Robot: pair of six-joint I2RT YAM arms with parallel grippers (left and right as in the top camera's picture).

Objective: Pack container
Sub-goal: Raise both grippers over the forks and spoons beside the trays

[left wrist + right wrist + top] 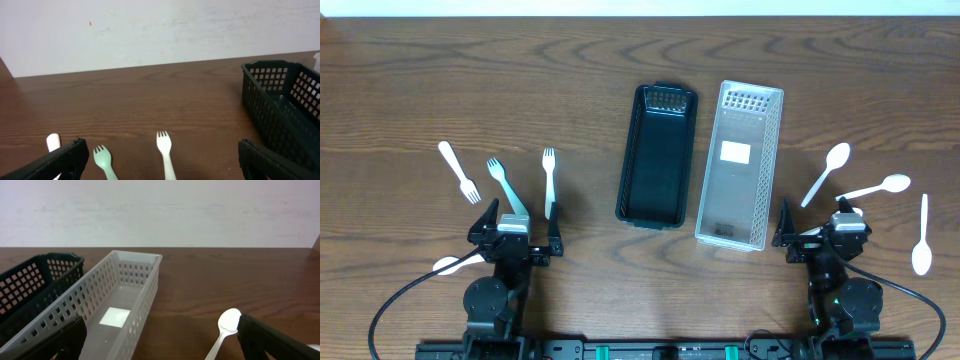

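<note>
Two long baskets lie side by side mid-table: a black basket [658, 155] and a clear white basket [740, 165], both empty. Left of them lie a white fork [458, 171], a pale green fork [507, 185] and another white fork [549, 180]. Four white spoons [826, 173] [875, 187] [922, 237] lie to the right. My left gripper [520, 230] stands open at the near ends of the green and white forks [103, 159] [165, 150]. My right gripper [817, 232] is open right of the clear basket [120, 295], above the nearest spoon [226, 327].
Another white spoon [447, 265] lies partly under the left arm's cable at the near left. The black basket's wall [282, 107] rises right of the left gripper. The table's far edge meets a pale wall.
</note>
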